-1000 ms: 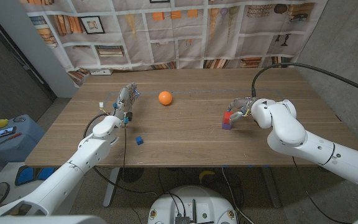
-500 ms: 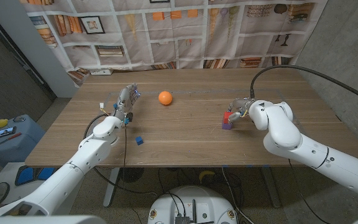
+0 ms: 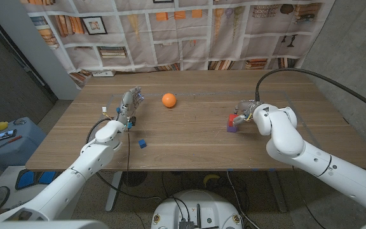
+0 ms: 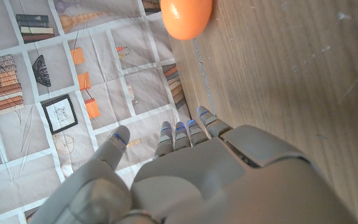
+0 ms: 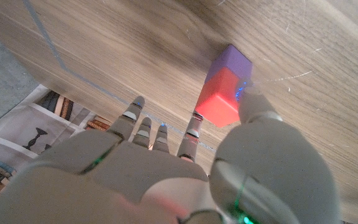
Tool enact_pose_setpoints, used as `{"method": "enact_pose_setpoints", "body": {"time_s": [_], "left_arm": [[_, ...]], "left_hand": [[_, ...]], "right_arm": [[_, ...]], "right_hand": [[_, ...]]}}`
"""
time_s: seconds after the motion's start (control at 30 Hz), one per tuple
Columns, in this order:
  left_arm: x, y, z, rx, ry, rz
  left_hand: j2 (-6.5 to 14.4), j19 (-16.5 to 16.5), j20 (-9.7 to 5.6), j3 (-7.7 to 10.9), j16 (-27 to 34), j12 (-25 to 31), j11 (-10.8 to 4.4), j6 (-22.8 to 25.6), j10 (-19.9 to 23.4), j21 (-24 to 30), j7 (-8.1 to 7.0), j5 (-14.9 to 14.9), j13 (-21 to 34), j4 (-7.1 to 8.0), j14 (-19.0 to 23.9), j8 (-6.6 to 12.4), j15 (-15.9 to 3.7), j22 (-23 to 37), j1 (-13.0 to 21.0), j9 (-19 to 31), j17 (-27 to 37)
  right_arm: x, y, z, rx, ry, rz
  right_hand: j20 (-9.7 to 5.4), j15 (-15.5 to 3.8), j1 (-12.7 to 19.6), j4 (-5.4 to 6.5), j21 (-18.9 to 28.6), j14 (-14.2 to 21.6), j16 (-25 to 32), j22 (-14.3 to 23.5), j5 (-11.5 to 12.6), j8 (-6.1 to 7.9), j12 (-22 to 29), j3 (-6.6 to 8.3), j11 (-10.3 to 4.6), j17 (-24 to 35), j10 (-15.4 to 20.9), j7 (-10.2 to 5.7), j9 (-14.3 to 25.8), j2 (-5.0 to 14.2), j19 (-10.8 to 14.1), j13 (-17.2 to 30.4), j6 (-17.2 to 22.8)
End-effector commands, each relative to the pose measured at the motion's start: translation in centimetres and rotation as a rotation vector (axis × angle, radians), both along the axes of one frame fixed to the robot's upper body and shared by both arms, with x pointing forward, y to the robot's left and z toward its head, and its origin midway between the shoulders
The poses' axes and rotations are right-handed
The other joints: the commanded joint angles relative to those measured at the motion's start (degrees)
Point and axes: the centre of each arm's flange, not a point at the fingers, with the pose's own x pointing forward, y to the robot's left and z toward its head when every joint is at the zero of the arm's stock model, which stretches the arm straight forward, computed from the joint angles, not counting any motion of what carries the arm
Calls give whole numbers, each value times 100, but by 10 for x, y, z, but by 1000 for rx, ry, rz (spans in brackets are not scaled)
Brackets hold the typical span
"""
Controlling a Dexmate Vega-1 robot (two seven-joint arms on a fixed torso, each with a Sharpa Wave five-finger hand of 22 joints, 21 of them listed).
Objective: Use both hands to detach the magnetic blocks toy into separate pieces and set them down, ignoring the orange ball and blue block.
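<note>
Your right hand (image 5: 166, 180) sits just beside the magnetic blocks toy (image 5: 224, 88), a red piece joined to a purple one, on the table (image 3: 189, 137); the thumb touches the red piece, fingers apart, nothing gripped. Your left hand (image 4: 185, 180) is spread open and holds nothing, the orange ball (image 4: 187, 17) just beyond its fingertips.

light: soft, even | shadows: faint | focus: sharp | wrist views: hands slightly blurred
</note>
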Motion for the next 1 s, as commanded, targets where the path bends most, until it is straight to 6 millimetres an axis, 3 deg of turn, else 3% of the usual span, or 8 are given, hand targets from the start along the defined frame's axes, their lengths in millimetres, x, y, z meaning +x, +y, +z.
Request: {"method": "enact_pose_setpoints", "body": {"time_s": [0.03, 0.57, 1.0], "left_arm": [[-5, 2, -2, -6, -6, 6], [-8, 1, -3, -5, -7, 4], [-13, -1, -3, -4, -11, 6]], "left_hand": [[424, 12, 30, 45, 10, 15, 14, 29, 59, 30, -7, -8, 6, -20, 31, 23, -2, 30, -67, 34, 14], [420, 24, 37, 60, 10, 12, 4, 41, 58, 33, -5, -9, 7, -20, 37, 20, -4, 31, -71, 35, 14], [417, 23, 37, 70, 8, 14, 5, 48, 66, 31, -8, -10, 7, -18, 37, 18, 3, 31, -76, 35, 14]], "right_arm": [[1, 2, -2, -3, -39, -8], [3, 1, -9, 4, -89, -13], [-2, -1, -6, 19, -140, -1]], "right_hand": [[-35, -6, 67, -8, 29, 98, 46, 26, 2, 128, 37, -44, -24, 31, 80, -41, 38, 59, 101, 4, 181], [-184, -188, 361, -33, 53, 330, 130, 28, 10, 504, 82, -64, -154, 54, 466, -118, 123, 144, 353, -2, 766], [-301, -366, 589, -7, 66, 485, 200, 32, -2, 841, 86, -99, -363, 93, 735, -175, 195, 278, 573, -10, 1336]]}}
